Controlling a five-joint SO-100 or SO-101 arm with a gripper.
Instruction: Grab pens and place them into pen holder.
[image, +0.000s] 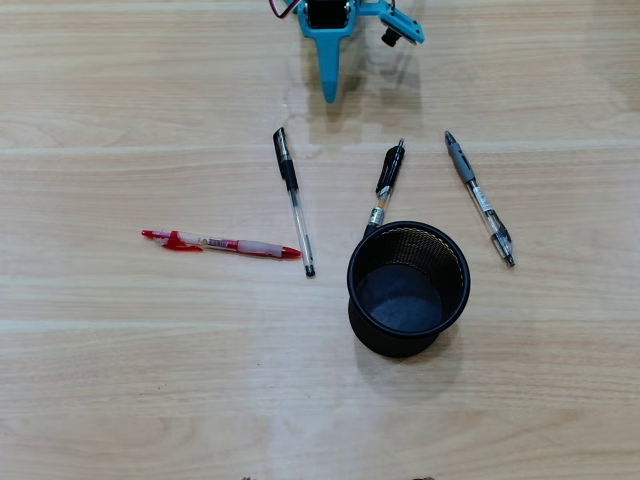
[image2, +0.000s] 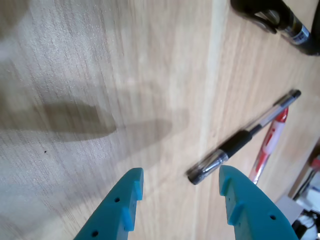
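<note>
Blue gripper (image2: 177, 192) hangs part open and empty just short of the black-capped pen (image2: 245, 138), so reaching onto it likely comes next.

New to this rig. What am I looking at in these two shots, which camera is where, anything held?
It is a small blue robot arm on a wooden table. The overhead view looks straight down; the arm sits at its top edge. The wrist view rides on the arm, showing the gripper with its two blue fingers apart and nothing between them. Four pens lie loose: a red pen, a clear pen with black cap, a short black pen and a grey-sleeved pen. The black mesh pen holder stands upright and looks empty.
</note>
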